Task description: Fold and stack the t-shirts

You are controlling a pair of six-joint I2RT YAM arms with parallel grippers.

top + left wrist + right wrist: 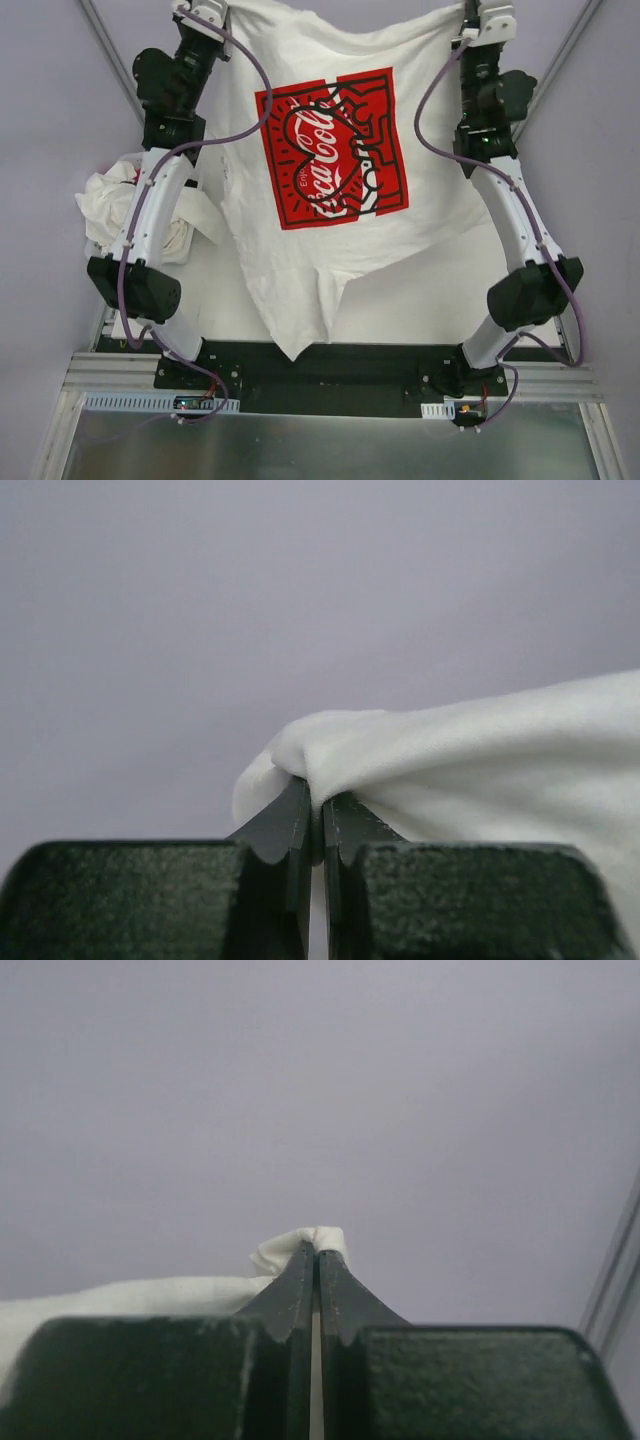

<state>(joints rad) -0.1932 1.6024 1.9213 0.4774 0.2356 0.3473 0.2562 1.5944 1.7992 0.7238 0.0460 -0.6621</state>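
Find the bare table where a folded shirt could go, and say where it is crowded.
Bare table lies near right, bordered by the held t-shirt, the right arm and the black base rail. Crowded: the left, where a crumpled shirt pile sits beside the left arm.

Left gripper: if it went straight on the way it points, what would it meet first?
The left gripper, shut on the t-shirt, faces only plain grey wall; way looks free, though depth is unclear.

The held t-shirt point(300, 270) runs past the top frame edge, its upper edge partly cut off. The left arm point(150, 220) partly hides the crumpled shirt pile point(100, 205).
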